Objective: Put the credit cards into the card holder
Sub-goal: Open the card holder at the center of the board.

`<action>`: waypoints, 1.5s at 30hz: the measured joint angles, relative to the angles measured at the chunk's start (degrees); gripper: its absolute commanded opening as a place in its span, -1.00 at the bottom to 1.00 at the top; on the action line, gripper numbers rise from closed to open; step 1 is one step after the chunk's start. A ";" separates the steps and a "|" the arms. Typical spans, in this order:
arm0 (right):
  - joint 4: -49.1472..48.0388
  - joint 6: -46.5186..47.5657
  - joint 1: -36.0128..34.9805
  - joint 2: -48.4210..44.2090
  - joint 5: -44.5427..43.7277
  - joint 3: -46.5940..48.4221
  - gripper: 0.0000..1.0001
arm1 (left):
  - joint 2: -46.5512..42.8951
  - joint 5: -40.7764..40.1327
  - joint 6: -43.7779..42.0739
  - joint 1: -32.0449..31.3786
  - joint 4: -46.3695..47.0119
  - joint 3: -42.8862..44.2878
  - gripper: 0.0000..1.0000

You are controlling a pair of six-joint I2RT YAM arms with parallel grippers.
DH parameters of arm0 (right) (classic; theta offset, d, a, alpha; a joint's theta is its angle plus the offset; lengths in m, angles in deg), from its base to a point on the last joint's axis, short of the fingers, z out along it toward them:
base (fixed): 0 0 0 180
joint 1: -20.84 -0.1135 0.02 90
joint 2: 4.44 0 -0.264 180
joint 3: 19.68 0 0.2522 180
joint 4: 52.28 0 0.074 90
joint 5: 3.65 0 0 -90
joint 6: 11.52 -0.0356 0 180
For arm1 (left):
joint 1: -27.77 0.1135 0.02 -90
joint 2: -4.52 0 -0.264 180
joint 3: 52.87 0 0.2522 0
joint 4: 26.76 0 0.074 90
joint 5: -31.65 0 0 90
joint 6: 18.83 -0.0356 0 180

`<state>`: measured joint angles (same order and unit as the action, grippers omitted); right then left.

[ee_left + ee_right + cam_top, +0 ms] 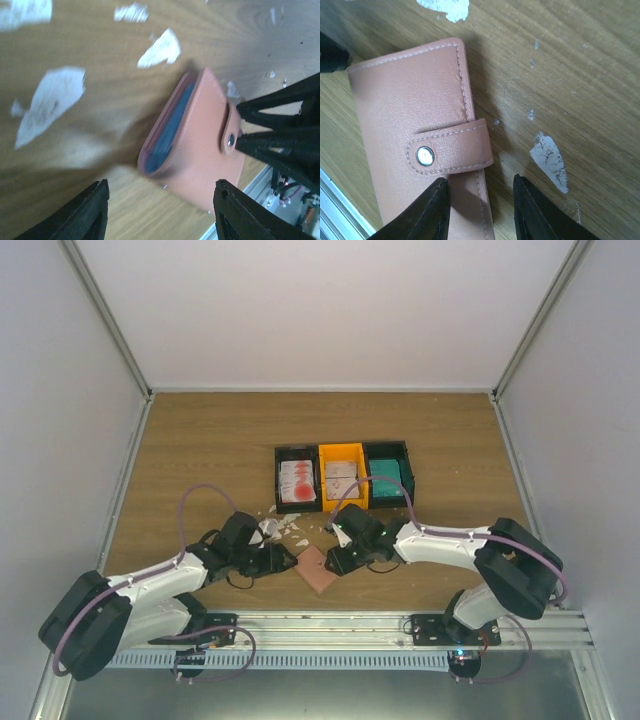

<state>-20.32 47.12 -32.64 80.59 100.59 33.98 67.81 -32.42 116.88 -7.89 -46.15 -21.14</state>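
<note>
The salmon-pink card holder (318, 571) lies on the wood table between my two grippers, its snap strap (451, 150) closed. In the left wrist view the card holder (200, 155) gapes along one edge and a teal card (167, 132) shows inside. My left gripper (287, 560) is open and empty, its jaws wide just left of the holder (162, 215). My right gripper (336, 558) is open, its jaws (480, 210) straddling the holder's edge (415, 95) below the strap. More credit cards lie in the tray: white-and-red (297, 482), white (341, 478), teal (387, 468).
The black-and-orange three-compartment tray (343, 448) stands behind the grippers at mid table. Irregular white scraps (281, 528) lie scattered left of the holder, and show in the wrist views (50, 97) (548, 161). A metal rail (330, 625) runs along the near edge.
</note>
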 measured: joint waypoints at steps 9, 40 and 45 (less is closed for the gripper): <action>-5.35 -2.10 0.00 2.49 1.64 -1.38 -0.49 | -0.87 5.95 7.56 -1.38 8.26 -6.01 0.15; -5.64 -5.27 -0.22 1.84 -3.85 -0.42 0.01 | 9.22 -0.85 10.80 -6.73 28.87 -6.47 -1.00; -1.01 -4.22 -0.48 -0.09 -6.60 2.71 0.10 | 8.20 -1.09 8.20 -6.73 23.80 -3.21 -1.00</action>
<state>-21.32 42.91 -33.12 80.50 93.99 36.69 76.01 -33.51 125.08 -14.63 -22.35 -24.35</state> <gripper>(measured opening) 0.538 0.091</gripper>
